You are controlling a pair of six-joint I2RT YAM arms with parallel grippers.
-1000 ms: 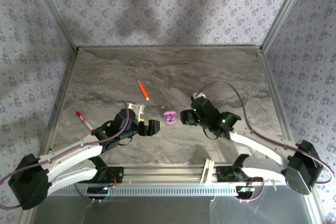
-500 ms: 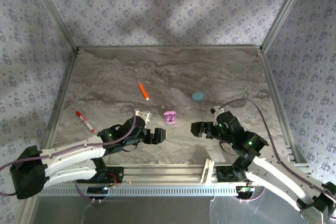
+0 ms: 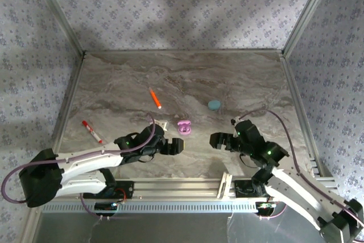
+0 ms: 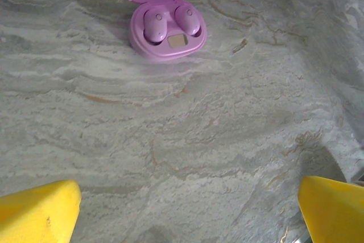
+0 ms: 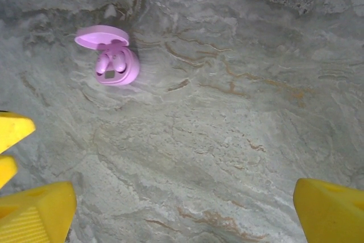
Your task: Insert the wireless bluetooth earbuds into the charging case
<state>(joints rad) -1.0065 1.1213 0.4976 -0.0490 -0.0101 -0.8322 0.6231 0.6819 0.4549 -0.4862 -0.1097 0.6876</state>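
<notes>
- Top external view: a grey marbled table [image 3: 239, 78] with patterned walls on three sides, and two robot arms reaching in from the near edge.
- A pink charging case [image 3: 183, 127] sits near the middle of the table with its lid open. It lies between the two arms and a little beyond their tips.
- The left gripper [image 3: 176, 147] hovers just near and left of the case, apart from it. The right gripper [image 3: 215, 139] hovers to the case's right, also apart from it.
- An orange pen [image 3: 154, 98] lies farther back and left of the case. A red marker [image 3: 91, 131] lies well off to the left, near the table's edge.
- A small round teal object [image 3: 214, 104] lies behind and right of the pink case. It may be a second, closed case, but it is too small to tell.
- Left wrist view: the pink case stands ahead of the camera with its lid tipped back. Two pink earbuds [image 4: 154, 24] sit side by side in its wells, above a small square panel.
- The left gripper's yellow fingers [image 4: 37, 210] show at the two bottom corners, spread wide with bare table between them and holding nothing.
- Right wrist view: the same open case lies at upper left, with the orange pen's tip above it at the top edge.
- The right gripper's yellow fingers also sit at opposite bottom corners, spread wide and empty.
</notes>
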